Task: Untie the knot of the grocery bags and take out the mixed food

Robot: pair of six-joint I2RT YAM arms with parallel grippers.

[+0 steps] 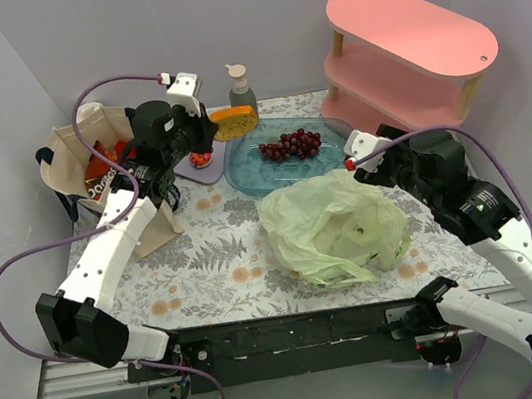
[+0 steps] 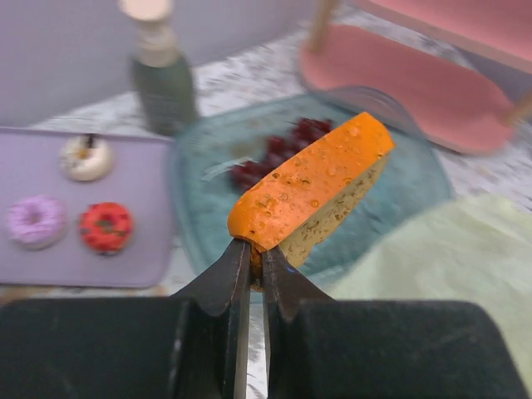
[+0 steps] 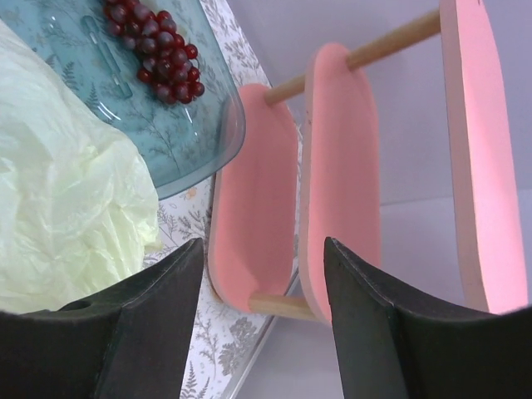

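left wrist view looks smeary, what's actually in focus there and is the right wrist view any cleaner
Left wrist: the orange wedge in the left fingers is fairly sharp; the bottle, donuts and shelf behind are blurred. Right wrist: cleaner, grapes crisp, the dark right fingers show little detail. Top external: evenly lit, sharp throughout.

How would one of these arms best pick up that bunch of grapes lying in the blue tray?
Probably from straight above, with the open, empty right gripper. The grapes lie flat in the tray as a long, low cluster with no stem visible, so the jaws should straddle its narrow middle and pinch gently across the short way.
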